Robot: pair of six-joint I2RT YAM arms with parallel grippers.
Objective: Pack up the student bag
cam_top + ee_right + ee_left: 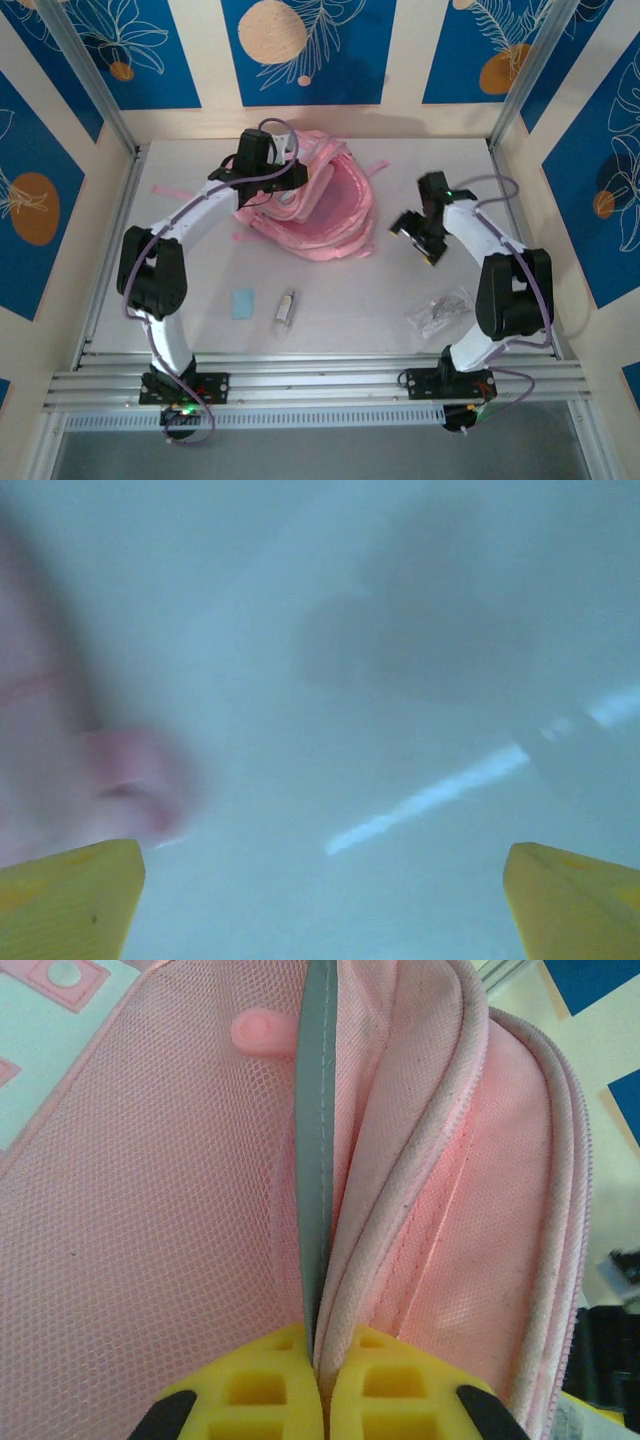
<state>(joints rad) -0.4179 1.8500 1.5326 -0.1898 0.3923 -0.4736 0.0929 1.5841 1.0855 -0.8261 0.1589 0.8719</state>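
Observation:
The pink student bag (320, 215) lies at the back middle of the table with its main pocket gaping toward the right. My left gripper (268, 172) is at the bag's left rim, shut on the bag's edge. In the left wrist view the yellow fingers (250, 1390) pinch the grey-trimmed rim (318, 1160) and the pink zip edge of the bag (440, 1190). My right gripper (420, 232) hovers to the right of the bag, open with nothing between its fingers. Its yellow fingertips (70, 895) stand wide apart over bare table, a blurred pink strap end (135, 775) at the left.
A pale blue flat card (243, 303) and a small clear-wrapped item (287, 306) lie on the table in front of the bag. A crinkled clear packet (440, 312) lies near the right arm's base. A loose pink strap (170, 190) trails at far left.

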